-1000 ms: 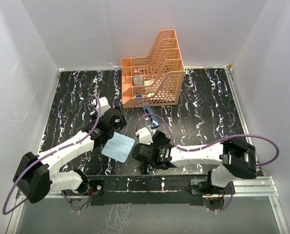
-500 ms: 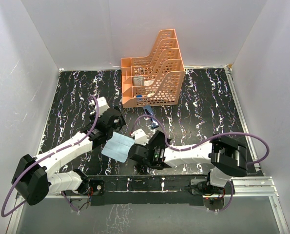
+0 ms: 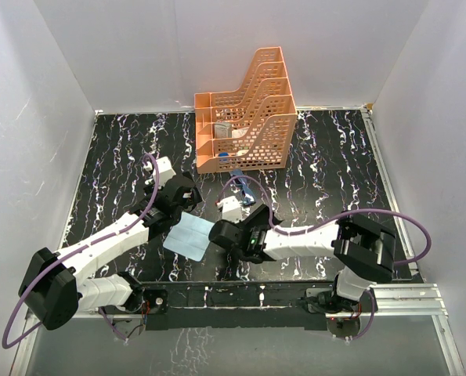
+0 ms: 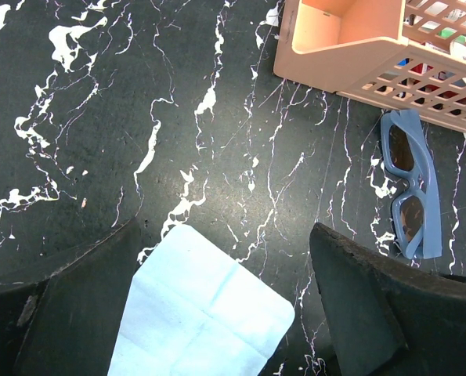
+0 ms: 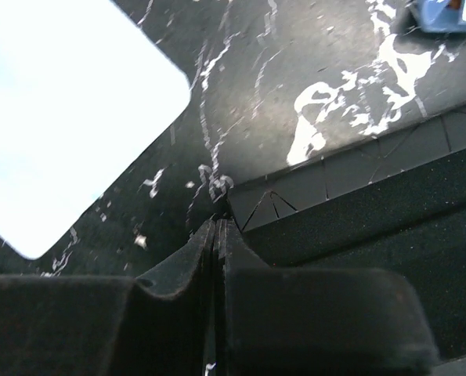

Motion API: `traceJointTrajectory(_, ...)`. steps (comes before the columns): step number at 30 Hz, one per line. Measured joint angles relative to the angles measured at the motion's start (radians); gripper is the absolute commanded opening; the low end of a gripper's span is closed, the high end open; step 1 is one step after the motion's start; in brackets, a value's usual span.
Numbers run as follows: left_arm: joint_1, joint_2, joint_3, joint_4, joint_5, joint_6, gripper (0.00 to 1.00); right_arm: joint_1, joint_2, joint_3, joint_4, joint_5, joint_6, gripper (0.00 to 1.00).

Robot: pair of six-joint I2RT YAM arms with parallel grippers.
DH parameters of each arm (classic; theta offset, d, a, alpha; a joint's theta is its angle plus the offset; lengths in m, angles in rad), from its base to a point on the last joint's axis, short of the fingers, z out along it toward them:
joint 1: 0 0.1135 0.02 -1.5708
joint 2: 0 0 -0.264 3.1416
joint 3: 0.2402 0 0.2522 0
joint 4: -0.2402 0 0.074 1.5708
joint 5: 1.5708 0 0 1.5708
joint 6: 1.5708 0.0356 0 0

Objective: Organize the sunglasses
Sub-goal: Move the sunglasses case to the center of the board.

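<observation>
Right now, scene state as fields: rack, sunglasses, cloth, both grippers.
orange rack: far centre of the table, small items inside
sunglasses: on the table just in front of the rack, ungripped
cloth: pale blue, lying flat
left gripper: open, above the cloth
right gripper: shut, low beside the cloth's corner, nothing visibly held

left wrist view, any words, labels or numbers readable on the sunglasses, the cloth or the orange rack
None readable.
The sunglasses have a plain blue frame, the pale blue cloth is blank, and the orange desk organizer shows no print.
The coloured items behind its mesh are too hidden to read.
</observation>
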Motion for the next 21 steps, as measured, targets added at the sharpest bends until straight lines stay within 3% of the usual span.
traceJointTrajectory(21, 0.000, 0.000, -0.001, 0.001, 0.007, 0.000, 0.88, -0.210, 0.085, 0.023, 0.103, -0.017, -0.124, 0.00)
